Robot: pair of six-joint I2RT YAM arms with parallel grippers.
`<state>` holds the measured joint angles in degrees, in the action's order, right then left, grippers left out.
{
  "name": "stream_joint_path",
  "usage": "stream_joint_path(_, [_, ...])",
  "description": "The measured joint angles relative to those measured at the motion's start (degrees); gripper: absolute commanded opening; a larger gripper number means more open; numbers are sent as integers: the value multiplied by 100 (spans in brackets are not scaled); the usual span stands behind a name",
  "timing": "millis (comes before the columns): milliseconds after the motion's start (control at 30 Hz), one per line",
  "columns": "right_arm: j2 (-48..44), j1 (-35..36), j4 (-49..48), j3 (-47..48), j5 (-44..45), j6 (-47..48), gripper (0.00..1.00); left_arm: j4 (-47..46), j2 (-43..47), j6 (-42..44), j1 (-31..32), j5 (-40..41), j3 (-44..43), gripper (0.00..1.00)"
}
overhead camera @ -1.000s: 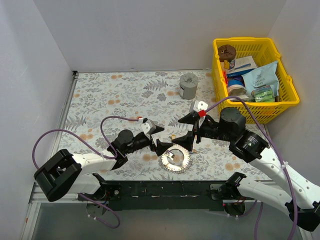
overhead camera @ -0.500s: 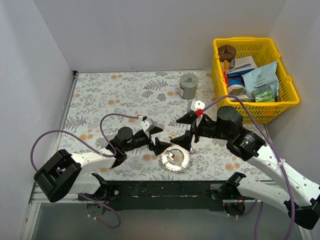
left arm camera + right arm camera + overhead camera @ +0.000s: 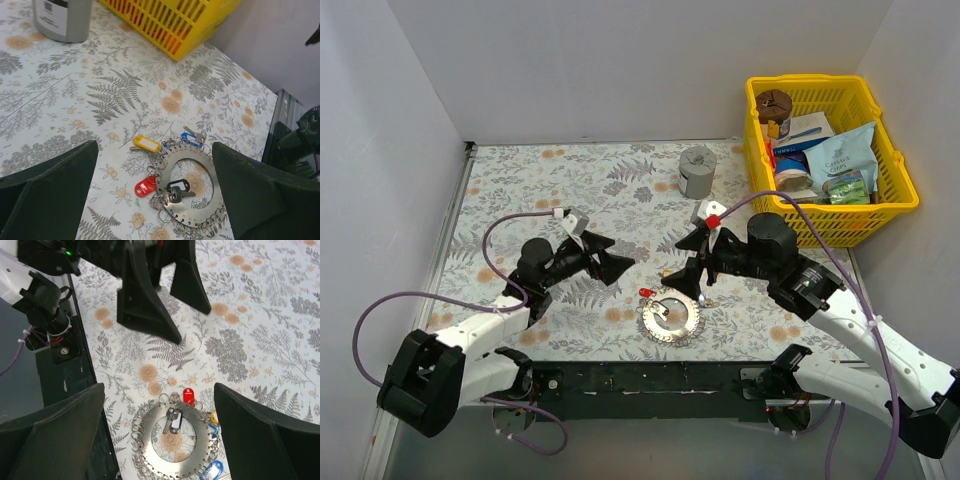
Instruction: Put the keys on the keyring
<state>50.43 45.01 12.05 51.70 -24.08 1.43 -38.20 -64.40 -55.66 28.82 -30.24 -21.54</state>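
The keyring is a flat silver ring with small split rings round its rim, lying near the table's front edge. On it are keys with a red tag, a yellow tag, a blue tag and a black tag. My left gripper is open and empty, left of and behind the ring, looking at it. My right gripper is open and empty, above the ring's far side. The red tag lies at the rim.
A grey cylindrical cup stands at the back. A yellow basket full of packets sits at the back right. The black mounting rail runs along the near edge, close to the ring.
My left gripper has drawn back to the left, away from the keyring. The red-tagged key now shows at the ring's left rim. The right gripper has shifted slightly.
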Motion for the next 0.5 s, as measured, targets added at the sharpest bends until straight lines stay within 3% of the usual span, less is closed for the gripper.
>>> stream_joint_path(300, [-70,-695,146,-380,398,-610,98,1130,1121,-1152,-1576,31,-238,98])
stream_joint_path(500, [-748,-1486,341,-673,826,-1182,98,2553,1080,-1574,-1700,568,-1558,98])
